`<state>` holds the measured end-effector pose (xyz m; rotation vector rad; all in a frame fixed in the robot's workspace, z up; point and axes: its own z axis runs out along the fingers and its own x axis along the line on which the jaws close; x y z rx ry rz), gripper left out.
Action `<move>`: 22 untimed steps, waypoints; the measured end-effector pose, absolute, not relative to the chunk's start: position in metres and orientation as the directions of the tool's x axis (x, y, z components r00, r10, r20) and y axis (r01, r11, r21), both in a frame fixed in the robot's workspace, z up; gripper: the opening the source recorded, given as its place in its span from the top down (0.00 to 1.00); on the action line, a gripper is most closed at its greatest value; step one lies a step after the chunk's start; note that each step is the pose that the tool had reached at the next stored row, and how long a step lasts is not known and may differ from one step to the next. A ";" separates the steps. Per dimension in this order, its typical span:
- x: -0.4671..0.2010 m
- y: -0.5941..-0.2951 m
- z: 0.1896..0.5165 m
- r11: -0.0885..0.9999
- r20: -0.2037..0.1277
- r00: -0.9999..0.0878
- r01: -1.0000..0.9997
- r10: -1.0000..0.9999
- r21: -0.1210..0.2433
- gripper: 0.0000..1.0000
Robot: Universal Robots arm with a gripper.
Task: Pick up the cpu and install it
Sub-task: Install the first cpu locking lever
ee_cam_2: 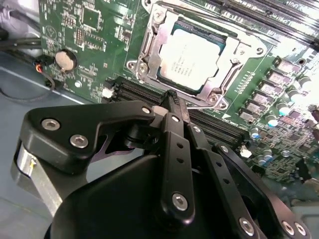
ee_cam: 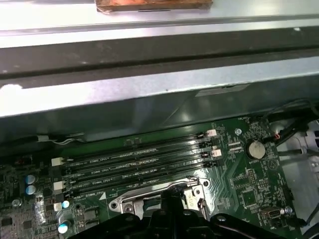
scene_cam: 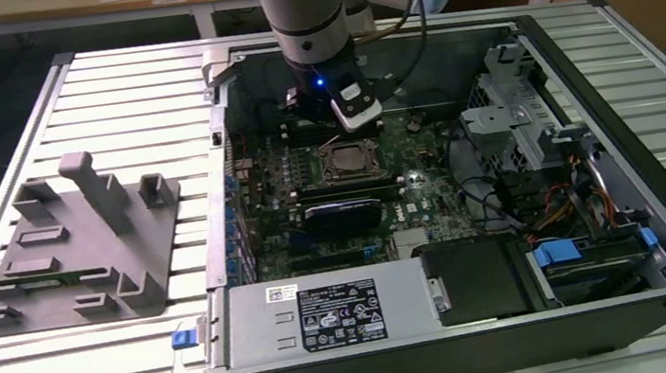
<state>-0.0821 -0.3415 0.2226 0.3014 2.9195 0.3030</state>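
Cpu: the cpu (ee_cam_2: 192, 57) lies flat in the socket (ee_cam_2: 148, 45), pale metal top upward, with the socket's metal frame around its edges; nothing rests on it.
Gripper: the gripper (ee_cam_2: 172, 97) hangs by the edge of the socket, its tip over the nearest memory slot; whether it touches the board cannot be told.
Fingers: the fingers (ee_cam_2: 175, 134) are drawn together with nothing between them.
Memory slots: long black memory slots (ee_cam: 134, 160) run parallel just beside the socket.
Coin battery: a round silver coin battery (ee_cam_2: 65, 59) sits on the green motherboard (ee_cam_2: 99, 30), off to one side of the socket.
Arm: in the exterior view the arm (scene_cam: 305, 9) stands upright almost directly over the socket.
Case: the open computer case (scene_cam: 630, 121) lies on its side on the slatted metal table (scene_cam: 106, 100), with the socket near the middle of its board.
Power supply: a silver labelled power supply (scene_cam: 323, 312) fills the case's near edge in the exterior view, well apart from the socket.
Fixture: a grey moulded fixture (scene_cam: 75, 256) rests on the table outside the case, to the exterior view's left of the socket and well apart from it.
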 end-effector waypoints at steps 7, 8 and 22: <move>-0.082 -0.338 0.220 0.953 -0.164 -0.958 0.194 0.235 0.232 0.89; -0.082 -0.338 0.219 0.952 -0.164 -0.957 0.196 0.238 0.235 0.89; -0.082 -0.334 0.214 0.932 -0.160 -0.938 0.263 0.308 0.249 0.89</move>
